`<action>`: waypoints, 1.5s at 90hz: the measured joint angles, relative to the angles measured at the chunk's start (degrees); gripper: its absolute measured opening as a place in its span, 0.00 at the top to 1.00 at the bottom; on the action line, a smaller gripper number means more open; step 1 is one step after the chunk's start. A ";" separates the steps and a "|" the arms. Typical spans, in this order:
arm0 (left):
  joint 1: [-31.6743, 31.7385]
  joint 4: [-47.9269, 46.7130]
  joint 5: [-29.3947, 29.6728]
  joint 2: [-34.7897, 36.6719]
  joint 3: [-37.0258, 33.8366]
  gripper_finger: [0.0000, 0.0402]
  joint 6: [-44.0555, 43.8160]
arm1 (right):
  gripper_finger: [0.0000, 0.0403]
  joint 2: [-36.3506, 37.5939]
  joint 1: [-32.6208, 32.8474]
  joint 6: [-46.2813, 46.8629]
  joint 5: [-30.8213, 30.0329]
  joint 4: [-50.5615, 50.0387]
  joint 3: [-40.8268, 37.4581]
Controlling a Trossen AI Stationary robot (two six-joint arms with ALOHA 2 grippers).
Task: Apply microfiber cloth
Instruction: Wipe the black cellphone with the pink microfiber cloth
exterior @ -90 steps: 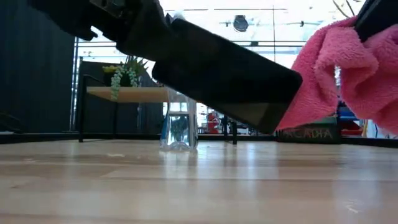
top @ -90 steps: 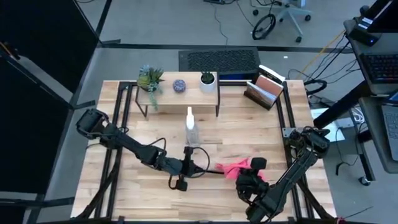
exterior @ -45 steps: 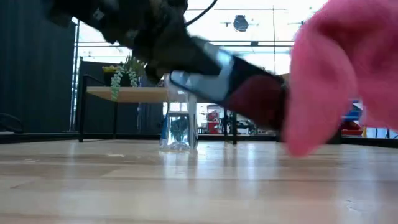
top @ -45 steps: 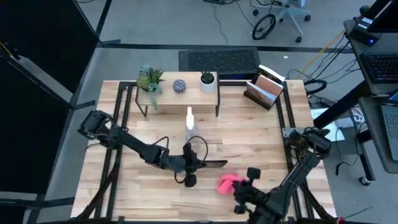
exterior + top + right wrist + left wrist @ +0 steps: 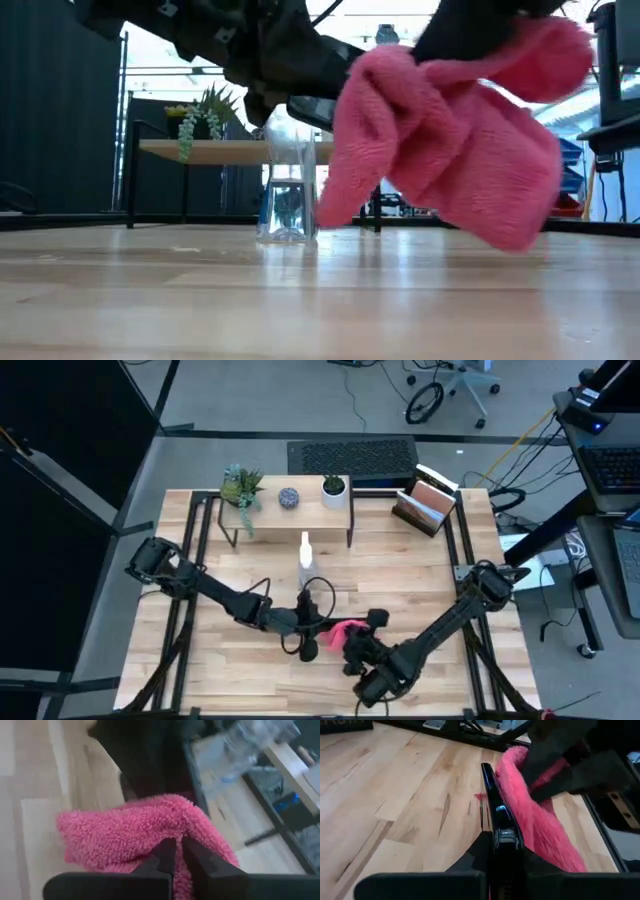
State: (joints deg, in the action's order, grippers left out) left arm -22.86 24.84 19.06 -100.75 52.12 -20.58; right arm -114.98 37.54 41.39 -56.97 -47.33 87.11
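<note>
My left gripper (image 5: 502,857) is shut on a black smartphone (image 5: 494,802), held above the middle of the table (image 5: 240,660). The bright pink microfiber cloth (image 5: 450,140) is bunched in my right gripper (image 5: 179,855), which is shut on it just right of the phone. In the left wrist view the cloth (image 5: 532,822) lies against one face of the phone. From above, the cloth (image 5: 343,631) hides the phone's free end. A clear spray bottle (image 5: 306,568) stands on its base beyond them. My left gripper pinches the smartphone's near end (image 5: 503,836) between its two fingers, one on each face. The fingers lie along the phone, level, coming from the table's left. The phone stands on edge, clear of the table. My right gripper pinches a bunched fold of the cloth (image 5: 150,845) between its two fingers, several layers thick. It comes from the table's right. The cloth hangs below the fingers, clear of the table, its side against the phone's face (image 5: 496,812).
A small wooden shelf (image 5: 290,510) with potted plants stands at the far side. A holder with books (image 5: 425,505) sits at the far right. Black frame rails run along the left and right edges.
My right gripper drew the cloth off the phone toward the near right, then swung back left and brought the cloth against the phone again. The phone's free end, bare half a second ago, is now covered by the cloth. My left gripper has kept its hold.
</note>
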 joint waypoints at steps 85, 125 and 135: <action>0.41 0.92 -1.05 0.00 0.07 0.98 0.09 | 1.00 -0.96 0.65 2.28 7.48 -3.91 -2.21; 0.41 0.42 -0.86 0.11 0.07 0.98 0.11 | 1.00 -0.43 1.10 3.19 1.22 -13.76 3.31; 0.38 0.04 -1.04 0.10 0.07 0.98 0.13 | 1.00 -0.67 -0.11 -1.05 1.42 -7.08 3.10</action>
State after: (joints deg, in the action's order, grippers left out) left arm -22.48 24.88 18.02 -100.65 52.18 -20.45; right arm -115.66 37.43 40.34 -55.55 -54.41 90.21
